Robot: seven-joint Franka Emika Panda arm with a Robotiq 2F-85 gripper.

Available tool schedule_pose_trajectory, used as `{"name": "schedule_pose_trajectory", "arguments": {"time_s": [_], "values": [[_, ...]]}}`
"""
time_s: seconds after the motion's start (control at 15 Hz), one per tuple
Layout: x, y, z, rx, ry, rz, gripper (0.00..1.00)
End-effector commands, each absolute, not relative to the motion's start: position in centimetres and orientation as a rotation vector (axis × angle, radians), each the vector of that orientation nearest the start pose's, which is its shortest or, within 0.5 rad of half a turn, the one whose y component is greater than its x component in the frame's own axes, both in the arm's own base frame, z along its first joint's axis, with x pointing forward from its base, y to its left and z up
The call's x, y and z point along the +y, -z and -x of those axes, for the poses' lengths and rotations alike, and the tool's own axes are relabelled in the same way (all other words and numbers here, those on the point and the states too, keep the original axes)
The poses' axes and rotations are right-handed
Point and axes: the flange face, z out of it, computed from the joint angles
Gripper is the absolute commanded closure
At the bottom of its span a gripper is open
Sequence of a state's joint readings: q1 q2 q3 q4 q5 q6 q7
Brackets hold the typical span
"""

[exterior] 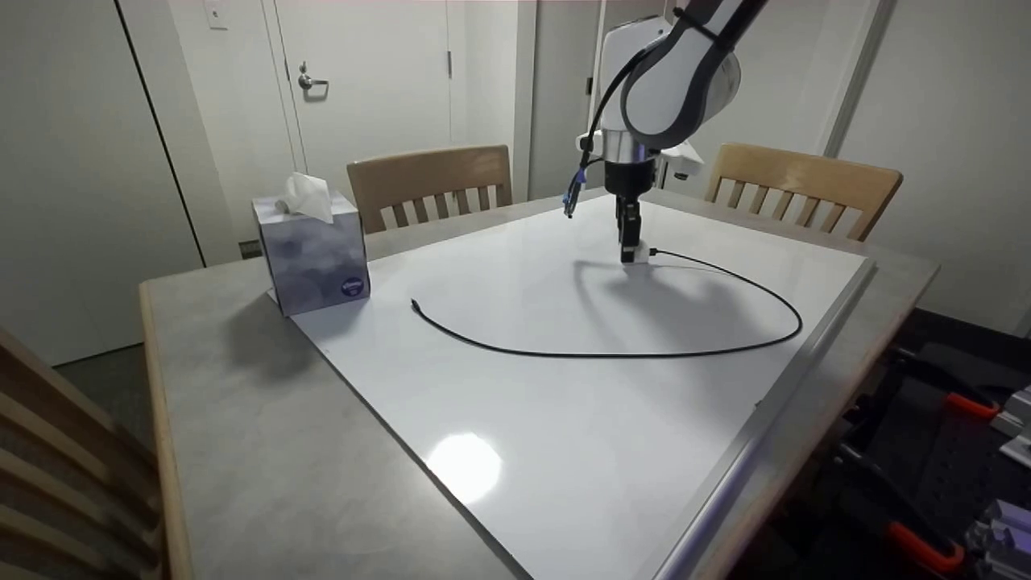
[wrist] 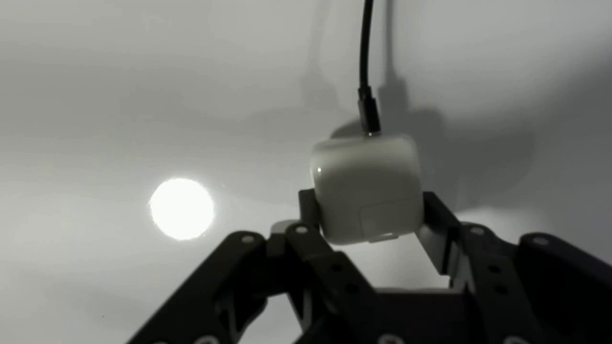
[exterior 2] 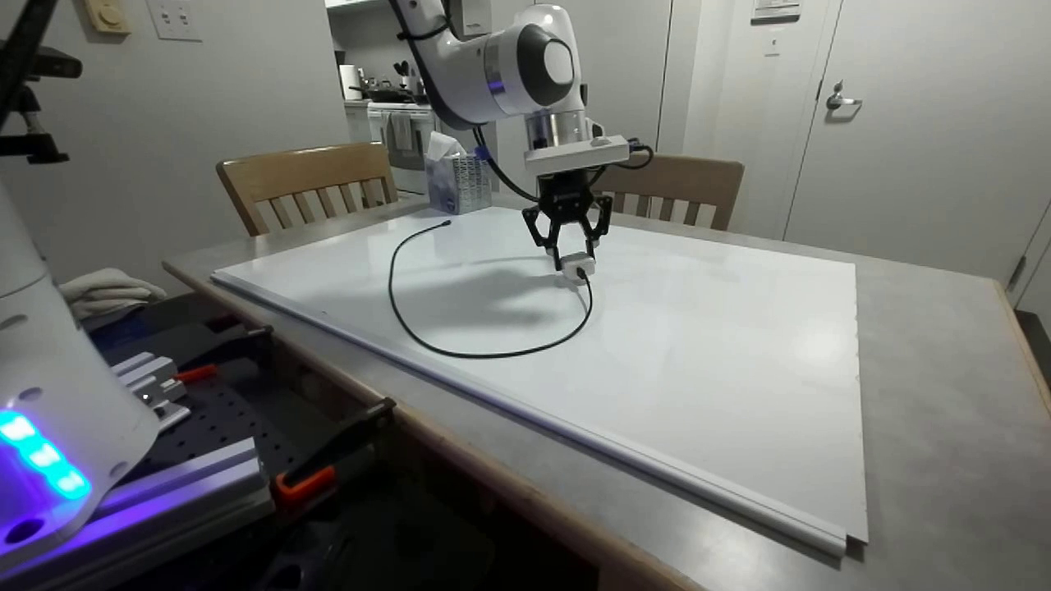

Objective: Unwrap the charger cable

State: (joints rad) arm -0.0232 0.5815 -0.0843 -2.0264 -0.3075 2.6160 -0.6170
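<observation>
One charger cable, black and thin, lay across a white board on the tabletop, spread into a single wide curve. The end effector held the white plug, its two fingers touching it between eight and nine o'clock and between three and four o'clock in the wrist view. A black connector met the plug at twelve o'clock there; whether the plug touched the board could not be told. In both exterior views the end effector pointed down toward six o'clock. Reckoned from it in an exterior view, the cable left the plug at three o'clock, bent round between three and four near a silver rail, and swept back to a free end between eight and nine. Out at nine o'clock, well apart from the plug, a violet tissue box stood at the board's corner, a white tissue rising from its top. Two wooden chairs stood beyond the tabletop, one between nine and ten, one between two and three.
</observation>
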Motion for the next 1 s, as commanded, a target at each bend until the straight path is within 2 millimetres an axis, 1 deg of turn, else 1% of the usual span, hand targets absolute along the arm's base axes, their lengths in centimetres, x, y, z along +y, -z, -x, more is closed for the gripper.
{"name": "schedule_pose_trajectory", "arguments": {"time_s": [0.0,0.13,0.27,0.47,0.67,0.8,0.87,0.93], "values": [[-5.7,-15.8,-59.5,-1.280,-0.112,3.073,0.72],[-6.3,-15.3,-59.3,-1.165,-0.178,3.106,0.72],[-7.9,-14.9,-58.7,-0.949,-0.270,3.175,0.72],[-11.0,-14.9,-57.7,-0.671,-0.341,3.249,0.72],[-14.2,-14.9,-57.0,-0.380,-0.353,3.315,0.72],[-17.2,-14.4,-56.1,-0.185,-0.360,3.348,0.72],[-15.2,-15.0,-56.5,-0.336,-0.338,3.338,0.47],[-16.4,-14.9,-56.2,-0.270,-0.344,3.349,0.47]]}}
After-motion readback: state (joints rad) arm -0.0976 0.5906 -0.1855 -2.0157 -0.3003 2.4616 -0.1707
